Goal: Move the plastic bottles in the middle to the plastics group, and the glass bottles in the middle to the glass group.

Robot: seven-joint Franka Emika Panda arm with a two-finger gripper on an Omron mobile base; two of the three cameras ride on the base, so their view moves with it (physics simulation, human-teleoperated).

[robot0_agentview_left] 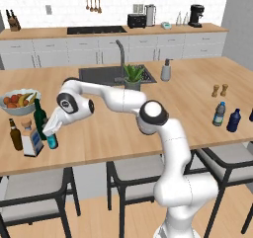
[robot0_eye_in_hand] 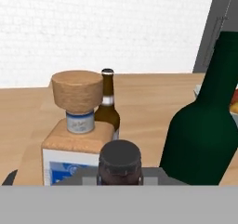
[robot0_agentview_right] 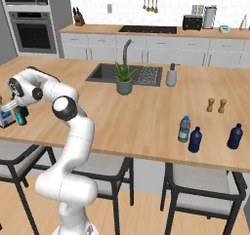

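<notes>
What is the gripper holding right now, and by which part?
The gripper is shut on the slim dark bottle, gripping it at the neck just below the cap, beside the cork-stoppered square bottle and green wine bottle.

The scene is evenly and brightly lit, with no single light source discernible. Only faint, soft shadows are cast on the tabletop (robot0_agentview_left: 123, 128). No glare is observed. Rendering is slightly soft and coarse throughout. Mild pixelation is noted on the green bottle (robot0_eye_in_hand: 204, 125) edges. No edge distortion is seen.
</notes>
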